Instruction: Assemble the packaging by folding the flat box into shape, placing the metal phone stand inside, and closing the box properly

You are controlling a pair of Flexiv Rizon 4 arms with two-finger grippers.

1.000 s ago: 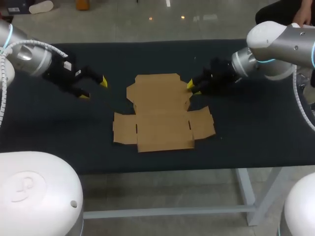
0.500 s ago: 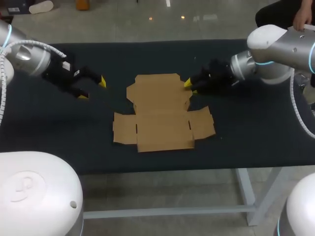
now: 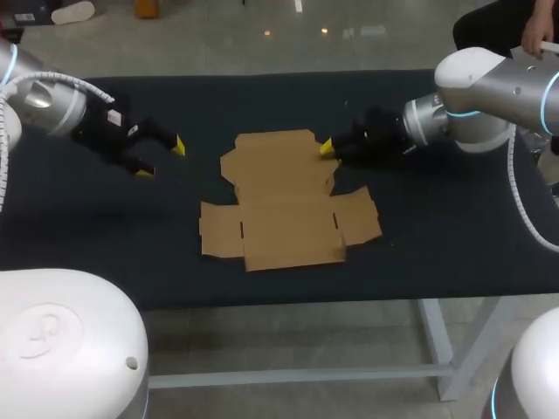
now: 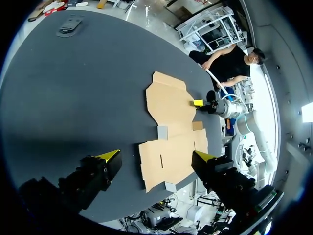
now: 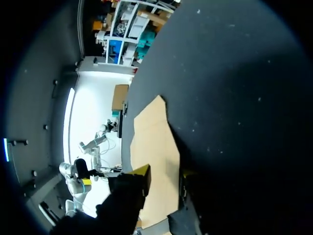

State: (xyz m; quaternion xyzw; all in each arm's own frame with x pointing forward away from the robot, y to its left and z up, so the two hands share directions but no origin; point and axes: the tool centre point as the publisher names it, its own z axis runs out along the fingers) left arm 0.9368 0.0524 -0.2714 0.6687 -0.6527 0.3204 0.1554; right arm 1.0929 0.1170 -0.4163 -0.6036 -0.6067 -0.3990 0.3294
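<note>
While the flat cardboard box blank [image 3: 284,205] lies unfolded at the middle of the head view on the dark table [image 3: 262,100], the relation that matters is which arm is at its edge. That is the right one. The right gripper [image 3: 327,148] comes in from the right of the frame, and its yellow tip sits at the right edge of the blank's upper panel, touching it or just beside it. From this gripper the cardboard extends to the left and toward the bottom of the frame.

In the right wrist view the right gripper [image 5: 164,174] has its fingers a little apart. One tip is over the panel and the other is at or just past its edge, with no clear clamp from two sides, so it reads as open.

The left gripper [image 3: 162,158] hangs at the left of the head view, well apart from the blank, which lies to its right and slightly lower. Its fingers are spread wide and hold nothing, and in its own wrist view the blank sits ahead of the left gripper [image 4: 156,156].

The blank's widest stretch is the lower band with its side flaps, running left to right across the frame.

A flat grey object [image 4: 72,25] rests far out on the table beyond the left gripper. It may be the metal phone stand, but it is too small to tell.
</note>
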